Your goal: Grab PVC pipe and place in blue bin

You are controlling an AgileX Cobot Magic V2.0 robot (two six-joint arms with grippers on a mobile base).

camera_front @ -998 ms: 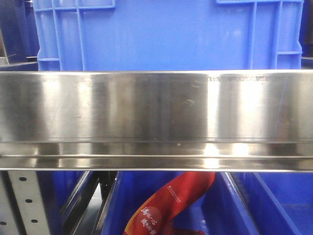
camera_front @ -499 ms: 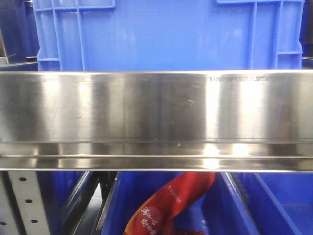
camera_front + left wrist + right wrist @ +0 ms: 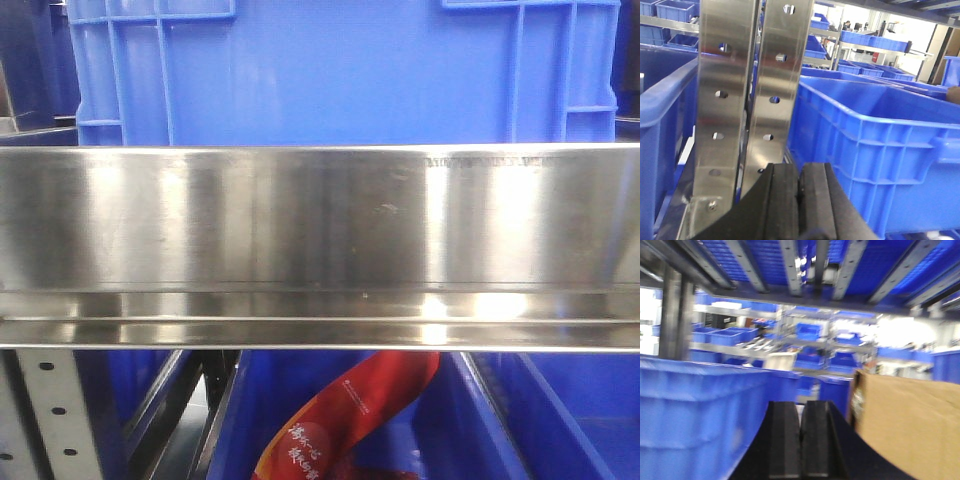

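No PVC pipe shows in any view. My left gripper is shut with nothing between its black pads, level with a large blue bin on its right and facing two perforated steel uprights. My right gripper is also shut and empty, in a blurred view, with a blue bin to its left and a brown cardboard box to its right. The front view shows neither gripper, only a blue bin sitting above a steel shelf beam.
Under the shelf beam, another blue bin holds a red printed packet. A perforated steel post stands at the lower left. More racks with small blue bins fill the background, and shelf rails run overhead.
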